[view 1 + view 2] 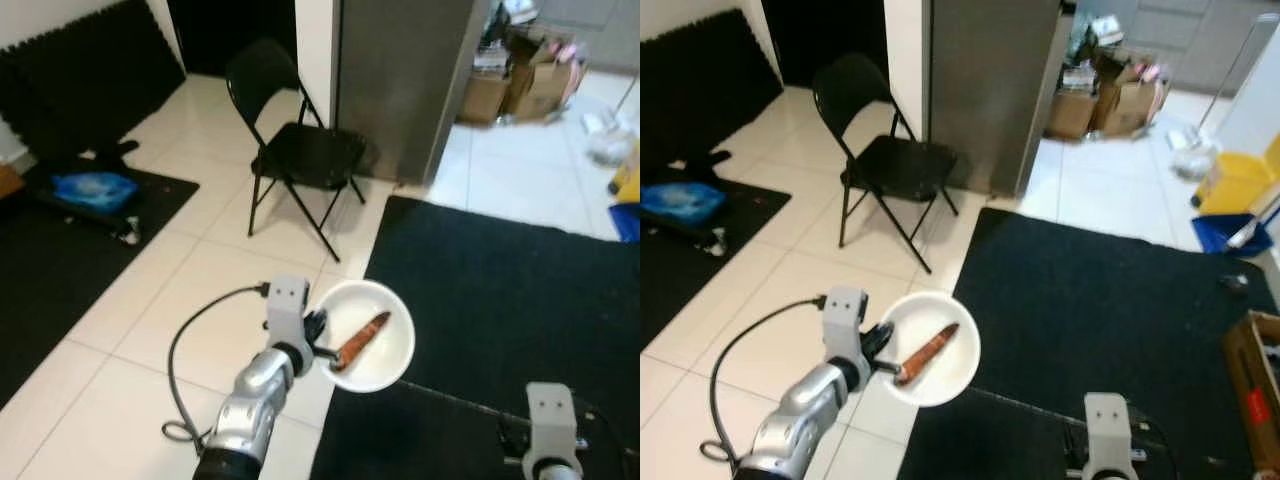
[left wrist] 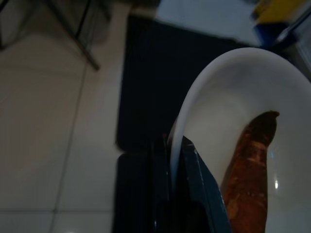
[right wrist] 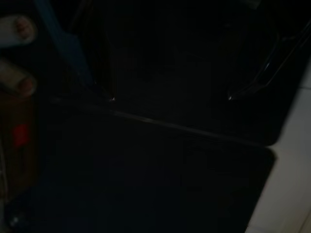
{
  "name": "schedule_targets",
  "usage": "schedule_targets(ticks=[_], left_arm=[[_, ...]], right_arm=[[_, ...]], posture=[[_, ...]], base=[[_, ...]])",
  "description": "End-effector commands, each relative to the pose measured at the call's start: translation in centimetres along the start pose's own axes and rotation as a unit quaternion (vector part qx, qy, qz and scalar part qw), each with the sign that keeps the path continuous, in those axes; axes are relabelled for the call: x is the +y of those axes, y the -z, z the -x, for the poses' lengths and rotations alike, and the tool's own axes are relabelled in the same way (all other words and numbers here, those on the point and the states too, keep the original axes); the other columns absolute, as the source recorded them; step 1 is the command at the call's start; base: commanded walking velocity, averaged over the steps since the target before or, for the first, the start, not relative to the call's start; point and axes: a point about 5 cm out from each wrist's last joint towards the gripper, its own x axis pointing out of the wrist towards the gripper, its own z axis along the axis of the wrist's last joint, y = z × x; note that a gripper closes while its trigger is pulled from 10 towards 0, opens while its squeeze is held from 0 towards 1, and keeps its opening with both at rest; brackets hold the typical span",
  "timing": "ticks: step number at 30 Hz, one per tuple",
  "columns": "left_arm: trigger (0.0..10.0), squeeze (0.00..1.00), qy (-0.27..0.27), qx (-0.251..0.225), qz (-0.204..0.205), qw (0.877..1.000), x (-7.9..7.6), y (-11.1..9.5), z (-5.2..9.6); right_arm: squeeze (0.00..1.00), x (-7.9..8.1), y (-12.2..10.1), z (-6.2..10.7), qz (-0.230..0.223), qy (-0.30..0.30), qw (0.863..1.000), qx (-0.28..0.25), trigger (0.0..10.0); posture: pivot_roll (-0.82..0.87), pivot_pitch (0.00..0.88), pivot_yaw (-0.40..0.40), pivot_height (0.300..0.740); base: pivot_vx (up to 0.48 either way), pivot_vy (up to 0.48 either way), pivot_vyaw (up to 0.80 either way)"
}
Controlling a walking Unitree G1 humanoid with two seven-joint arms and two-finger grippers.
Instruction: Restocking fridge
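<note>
White floor tiles (image 1: 120, 330) and black mats (image 1: 500, 300) spread out below the robot, which stands in the open room.

Nearest, the left gripper (image 1: 318, 350) is held out in front, its two fingers closed tight on the rim of one white bowl (image 1: 390, 318), one finger inside the rim and one outside, as the left wrist view shows. Inside the bowl, just beyond the fingertips, lies one reddish-brown vegetable (image 1: 360, 341), probably a sweet potato, resting lengthwise on the bowl's bottom. The right arm (image 1: 548, 430) hangs low and idle well off to the side of the left gripper; its wrist view is too dark to tell whether its fingers are open or closed.

Farther ahead of the left gripper stands one black folding chair (image 1: 295, 150), and beyond it the tall grey fridge (image 1: 400, 80), its door seemingly closed. Cardboard boxes (image 1: 520, 75) sit past the fridge.

By my reading, the food is picked up and being carried; reaching the fridge, opening it and placing the bowl inside all remain.
</note>
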Motion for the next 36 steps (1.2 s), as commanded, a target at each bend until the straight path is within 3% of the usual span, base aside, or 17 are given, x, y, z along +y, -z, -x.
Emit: schedule_targets(ticks=[1, 6, 36], left_arm=[[10.0, 0.0, 0.011, -0.008, -0.006, 1.0, -0.5, -0.42, -0.16], [10.0, 0.0, 0.015, -0.007, 0.0, 1.0, -0.68, -0.51, -0.23], [10.0, 0.0, 0.017, -0.011, -0.007, 1.0, -0.74, -0.68, -0.31]], right_arm=[[0.03, -0.79, 0.63, 0.26, 0.0, 0.012, 1.0, 0.013, 10.0], [0.02, -0.82, 0.58, 0.24, 0.001, 0.012, 1.0, 0.012, 10.0], [0.03, -0.8, 0.38, 0.07, 0.001, 0.012, 1.0, 0.012, 10.0]], posture=[[-0.06, 0.15, 0.008, 0.717], [-0.06, 0.148, 0.008, 0.717], [-0.06, 0.134, 0.008, 0.717]], base=[[0.48, 0.0, -0.72], [0.386, 0.0, -0.47], [0.0, 0.0, 0.0]])
